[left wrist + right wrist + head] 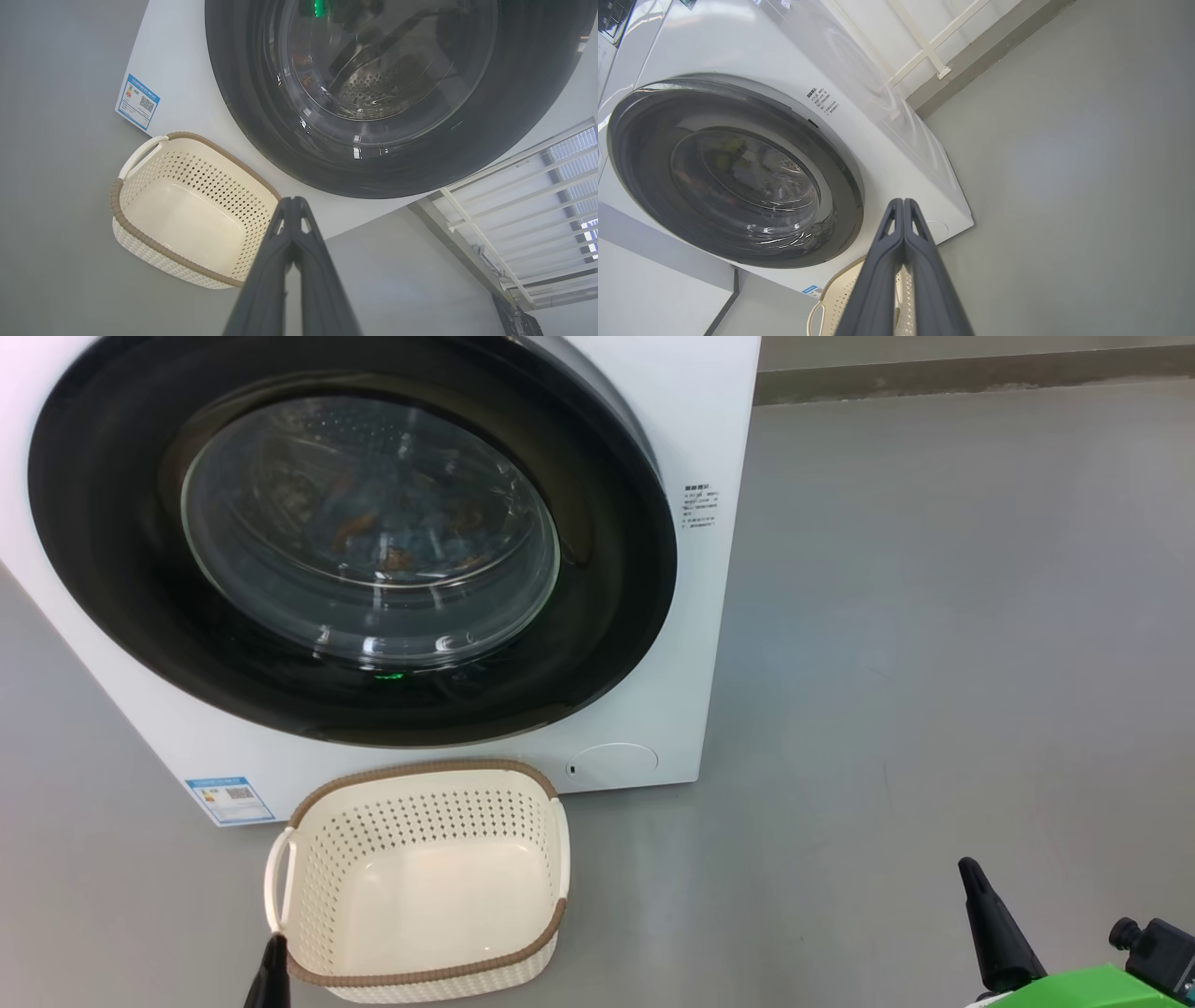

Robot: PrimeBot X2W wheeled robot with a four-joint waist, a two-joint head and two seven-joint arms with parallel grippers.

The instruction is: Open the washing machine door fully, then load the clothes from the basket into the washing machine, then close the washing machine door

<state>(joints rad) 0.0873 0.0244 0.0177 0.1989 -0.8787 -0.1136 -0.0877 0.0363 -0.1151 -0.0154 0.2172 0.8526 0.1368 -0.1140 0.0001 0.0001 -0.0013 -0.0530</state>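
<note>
Laundry loaded: the washing machine door (pixel 359 537) sits flush against the white washing machine (pixel 714 439). The clothes (pixel 397 546), blue with orange-brown prints, lie in the steel drum behind the door's glass bowl. The cream basket (pixel 420 771) stands empty on the grey floor (pixel 934 635), just in front of the machine and below the door's black rim. The left tool (pixel 292 203) hangs near the basket's front edge, its two fingers pressed together on nothing. The right tool (pixel 903 204) is likewise together and bare, well off to the right over open floor. All three steps look done, though whether the latch has caught cannot be read through the glare. The next move would likely call for no more than a firm press on the black rim, if any. Room is generous to the right. The basket's rim and the machine's lower corner by the round cap (pixel 611 763) are the edges to mind.
</note>
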